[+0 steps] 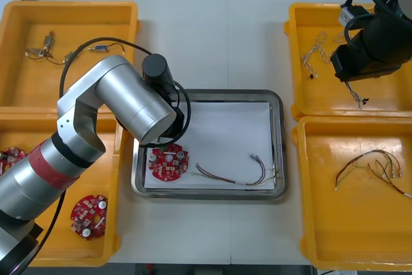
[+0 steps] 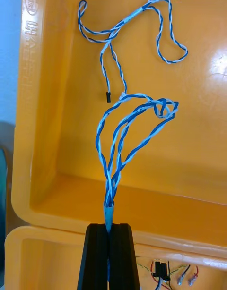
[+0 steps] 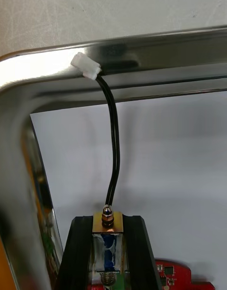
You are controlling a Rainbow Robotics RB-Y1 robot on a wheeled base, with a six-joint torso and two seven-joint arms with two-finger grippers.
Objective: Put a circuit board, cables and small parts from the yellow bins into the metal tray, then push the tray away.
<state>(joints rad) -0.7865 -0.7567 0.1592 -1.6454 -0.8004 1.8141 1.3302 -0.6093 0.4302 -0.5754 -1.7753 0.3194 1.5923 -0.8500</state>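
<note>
Left gripper: clenched on a small metal part over the metal tray, inside its left end. The part's black cable runs to the tray's rim, where its white connector rests. A red circuit board lies in the tray just beside the fingers, with a red and yellow cable further right.

Right gripper: grasping a twisted blue and white cable above the yellow bin right of the tray, far side. A second such cable lies in it.

In the front view the left arm covers the tray's far-left corner and its own gripper.
</note>
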